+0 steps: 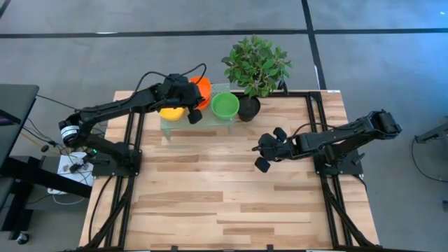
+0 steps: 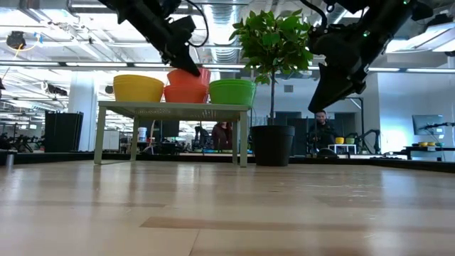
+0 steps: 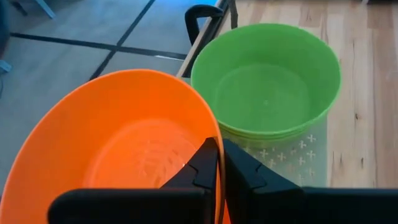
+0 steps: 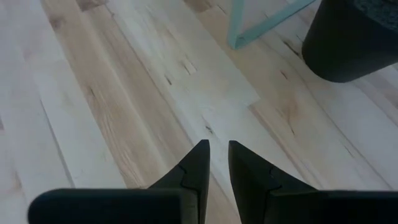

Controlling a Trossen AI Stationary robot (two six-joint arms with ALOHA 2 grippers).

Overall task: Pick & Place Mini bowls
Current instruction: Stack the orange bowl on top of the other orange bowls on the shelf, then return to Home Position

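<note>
Left gripper (image 3: 219,180): at the back of the wooden surface (image 1: 231,189), over the small pale-green stand (image 2: 173,111); its fingers are clamped on the near rim of an orange mini bowl (image 3: 118,143).
Orange mini bowl: held tilted just above a second orange bowl (image 2: 183,93) that sits on the stand; in the low view it leans against the gripper.
Yellow mini bowl (image 2: 138,87): upright on the stand's left end in the low view, beside the orange one.
Green mini bowls (image 3: 267,81): a nested stack at the stand's other end, just beside the held orange bowl; how many are in the stack cannot be told.
Stand: see-through top, thin legs, standing on the surface near its far edge.
Right gripper (image 4: 217,163): hovering above bare wood toward the middle of the surface, well apart from the bowls; fingers nearly together with a narrow gap, holding nothing.
Potted plant (image 1: 255,66): leafy, in a black pot (image 2: 272,145), just beside the stand.
Room beyond: people stand far off behind the surface.
</note>
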